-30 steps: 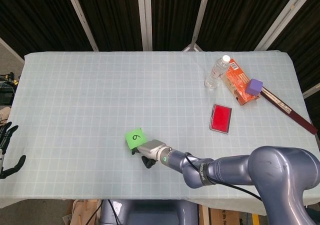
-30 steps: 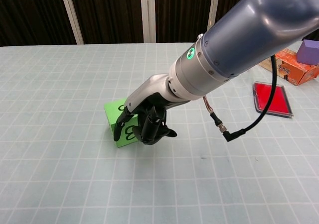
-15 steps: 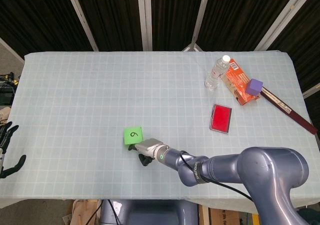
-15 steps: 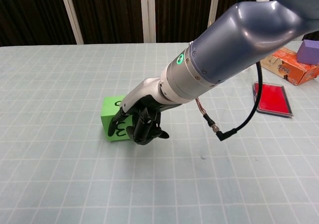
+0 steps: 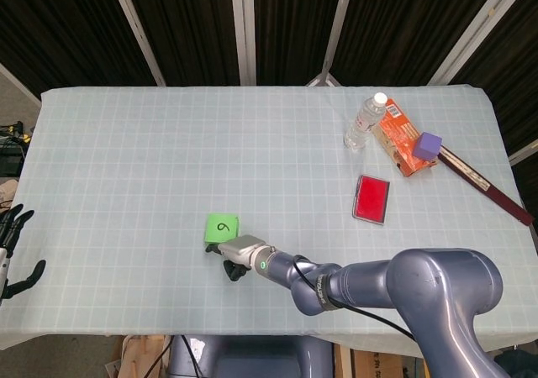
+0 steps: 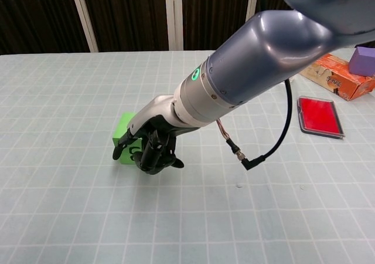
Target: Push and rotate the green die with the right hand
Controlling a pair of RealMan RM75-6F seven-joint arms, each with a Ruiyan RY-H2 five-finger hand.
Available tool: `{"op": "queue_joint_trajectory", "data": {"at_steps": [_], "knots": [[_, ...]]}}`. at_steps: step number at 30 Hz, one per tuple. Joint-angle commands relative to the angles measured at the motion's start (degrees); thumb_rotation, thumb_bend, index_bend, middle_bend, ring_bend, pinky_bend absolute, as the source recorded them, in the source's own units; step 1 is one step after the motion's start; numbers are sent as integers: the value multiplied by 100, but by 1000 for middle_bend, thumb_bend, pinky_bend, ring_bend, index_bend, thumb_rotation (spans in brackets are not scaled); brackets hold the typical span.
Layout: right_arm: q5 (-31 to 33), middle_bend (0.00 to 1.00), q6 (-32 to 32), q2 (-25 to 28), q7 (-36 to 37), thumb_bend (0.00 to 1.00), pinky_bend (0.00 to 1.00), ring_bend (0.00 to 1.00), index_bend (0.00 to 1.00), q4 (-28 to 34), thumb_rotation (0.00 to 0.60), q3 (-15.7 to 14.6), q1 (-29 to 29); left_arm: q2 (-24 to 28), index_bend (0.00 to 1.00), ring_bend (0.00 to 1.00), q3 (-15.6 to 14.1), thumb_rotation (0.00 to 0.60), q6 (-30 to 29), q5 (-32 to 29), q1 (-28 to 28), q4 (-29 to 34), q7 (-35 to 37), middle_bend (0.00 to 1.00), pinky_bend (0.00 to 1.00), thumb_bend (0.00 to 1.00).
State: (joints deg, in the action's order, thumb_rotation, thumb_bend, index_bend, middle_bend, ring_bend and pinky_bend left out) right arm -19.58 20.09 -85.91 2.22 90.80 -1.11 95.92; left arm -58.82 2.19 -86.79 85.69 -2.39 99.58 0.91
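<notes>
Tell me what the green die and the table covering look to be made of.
Green die: probably foam or light plastic, matte; flat even colour without glare, a dark numeral on top. The look leaves it open.
Table covering: seemingly cloth or thin sheet, pale with a printed grid; it hangs over the table's edges.

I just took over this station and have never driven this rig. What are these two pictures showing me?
Both come from the robot's own cameras: the head view looks down on the table, the chest view looks across it. The grey arm ends in the right robot hand, fingers curled against the green die, pushing rather than holding it. The left robot hand hangs at the table's edge, holding nothing. Farther off lie a water bottle, an orange box with a purple cube on it, and a red case.
</notes>
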Motion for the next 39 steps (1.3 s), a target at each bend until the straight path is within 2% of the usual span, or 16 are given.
{"op": "queue_joint_trajectory", "data": {"at_steps": [1,6,11,17,20,21,23,25,27,28,31,34,36,39], "knots": [[-49,848,-1,-13,36,920,709,816,79,5,600,-2,13,14,105,0,-13,600,6,20,-1,1,31,0,42,431],[-218,848,18,305,85,920,709,815,79,330,600,-65,-46,18,105,0,3,600,16,-8,-11,-18,45,0,41,431],[-690,848,24,1137,183,920,700,816,107,1141,600,-54,-434,-2,105,0,23,600,22,-60,-16,-8,-8,0,41,431],[-1218,847,-859,2500,272,920,621,779,115,1864,600,-384,-779,-20,105,0,22,600,-47,-54,17,25,-54,0,41,432],[-1533,816,-1297,3107,357,920,588,730,115,2053,600,-410,-1109,-41,106,0,10,600,-61,-37,25,40,-111,0,41,431],[-1623,777,-1306,3272,399,919,552,689,115,2069,600,-393,-1280,-51,106,0,1,600,-54,-21,20,45,-144,0,41,431],[-1857,679,-1044,3516,406,893,401,589,115,2118,600,-380,-1648,-75,106,0,-10,600,-52,2,15,55,-199,0,41,431],[-2121,518,-444,3681,312,846,163,442,115,2177,600,-467,-2030,-94,106,0,-20,600,-47,19,11,60,-246,0,41,431],[-2366,388,489,3776,102,812,62,347,115,2323,600,-624,-2458,-109,106,0,-25,600,-42,25,8,68,-285,0,41,432],[-2467,329,1182,3786,-74,780,36,304,115,2380,600,-714,-2727,-116,106,0,-24,600,-43,23,7,68,-305,0,41,432],[-2823,236,3667,3467,-879,727,5,222,115,2543,600,-913,-3720,-135,106,0,-15,600,-43,4,4,71,-344,0,41,431],[-3668,176,6009,2756,-1553,687,0,158,115,2303,600,-1068,-4911,-148,106,0,-11,600,-34,-8,-2,75,-379,0,41,431],[-4412,166,6997,2318,-1584,660,0,148,115,1892,600,-1234,-5616,-154,106,0,-22,600,-33,13,-3,81,-406,0,41,431],[-5349,163,7906,1930,-1402,647,0,143,115,1182,600,-1590,-6502,-167,107,0,-49,600,-45,58,4,89,-473,0,41,431]]}}
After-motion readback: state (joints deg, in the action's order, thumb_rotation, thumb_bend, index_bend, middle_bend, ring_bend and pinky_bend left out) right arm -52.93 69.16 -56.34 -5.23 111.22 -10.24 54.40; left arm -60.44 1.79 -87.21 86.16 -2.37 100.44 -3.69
